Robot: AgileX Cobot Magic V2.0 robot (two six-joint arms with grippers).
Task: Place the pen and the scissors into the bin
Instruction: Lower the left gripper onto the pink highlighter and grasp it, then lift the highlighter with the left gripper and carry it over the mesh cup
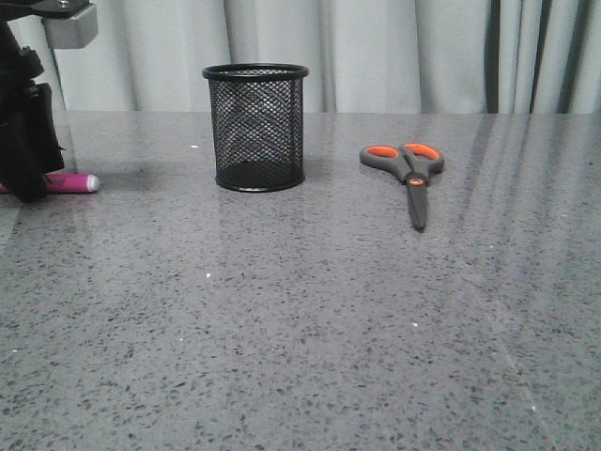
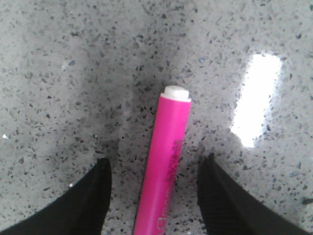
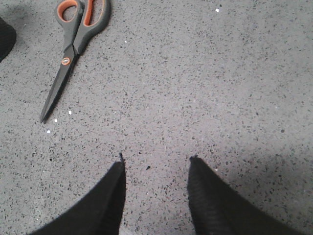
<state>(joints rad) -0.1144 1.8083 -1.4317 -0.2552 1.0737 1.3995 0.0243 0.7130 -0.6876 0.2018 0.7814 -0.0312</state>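
Currently left hand point(image 2: 154, 178) spread open, pen point(image 2: 165, 166) between its fingers, ungripped; right hand point(image 3: 155, 169) open, empty.

A grey speckled stone-look tabletop point(image 1: 300, 329) fills the lower three-quarters of the front view. Pale grey pleated curtains point(image 1: 394, 52) hang across the top, behind its far edge.

Even, soft light; a white glare patch on the table point(image 2: 257, 98) beside the slightly blurred pen point(image 2: 166, 161)
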